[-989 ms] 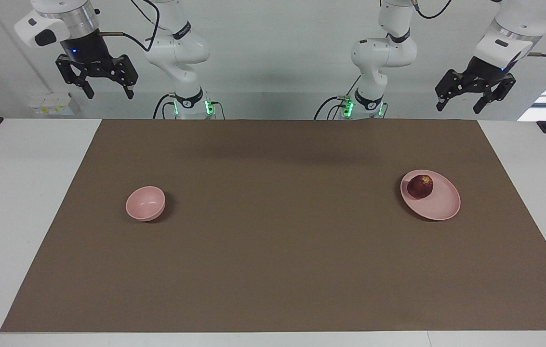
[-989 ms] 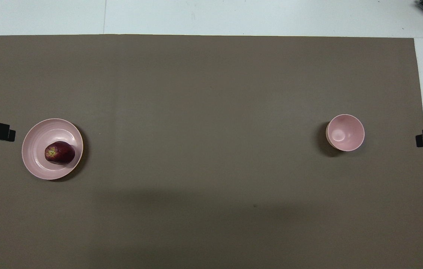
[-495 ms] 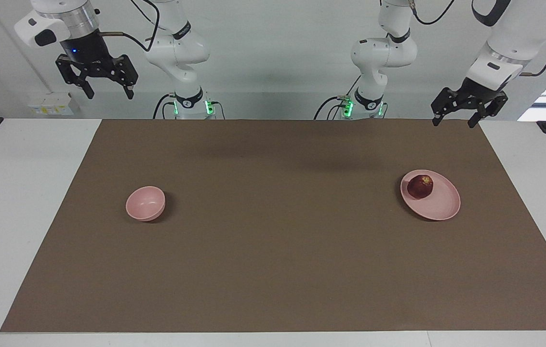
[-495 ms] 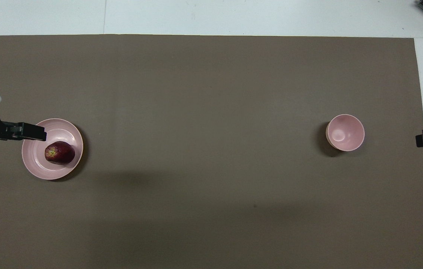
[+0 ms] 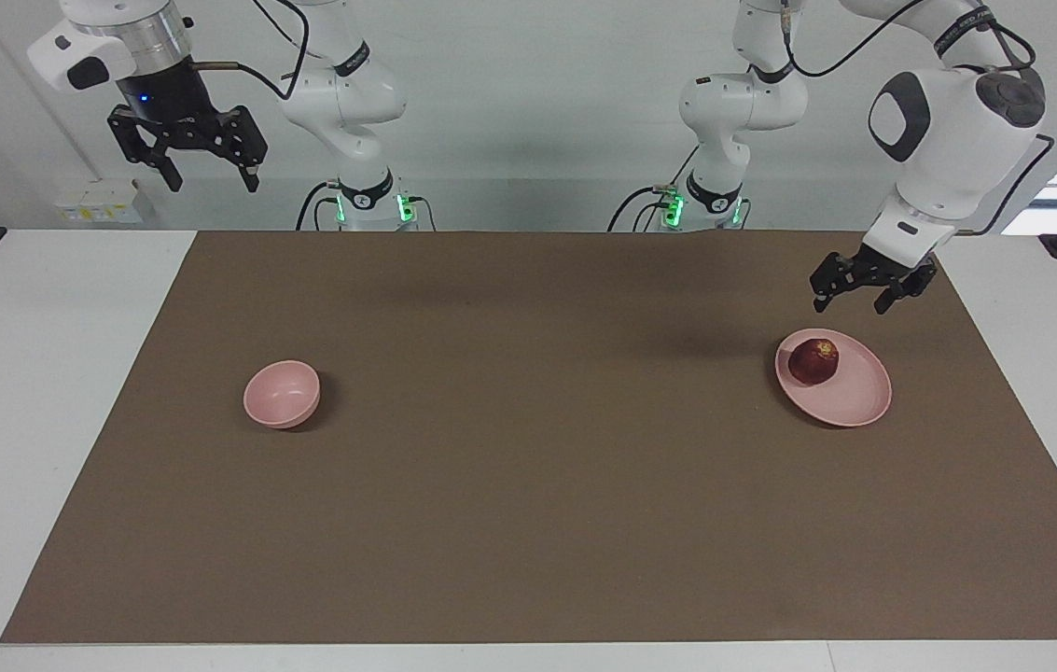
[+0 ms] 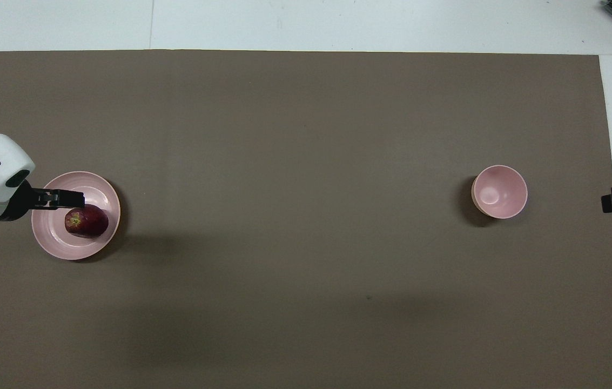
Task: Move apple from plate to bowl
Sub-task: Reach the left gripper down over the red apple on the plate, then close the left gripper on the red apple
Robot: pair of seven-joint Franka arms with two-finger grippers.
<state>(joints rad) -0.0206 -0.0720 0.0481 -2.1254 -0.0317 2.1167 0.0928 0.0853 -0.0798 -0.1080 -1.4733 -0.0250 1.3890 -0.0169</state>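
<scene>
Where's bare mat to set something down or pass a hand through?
Free: the whole stretch of brown mat between the bowl and the plate, plus the strip along its edge farthest from the robots. Crowded: only the plate, with the apple on it and the open left gripper above. The right gripper waits, raised.

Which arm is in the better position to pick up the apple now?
Probably the left: the left gripper hangs open over the plate, close above the apple. The right gripper waits high at the bowl's end.
</scene>
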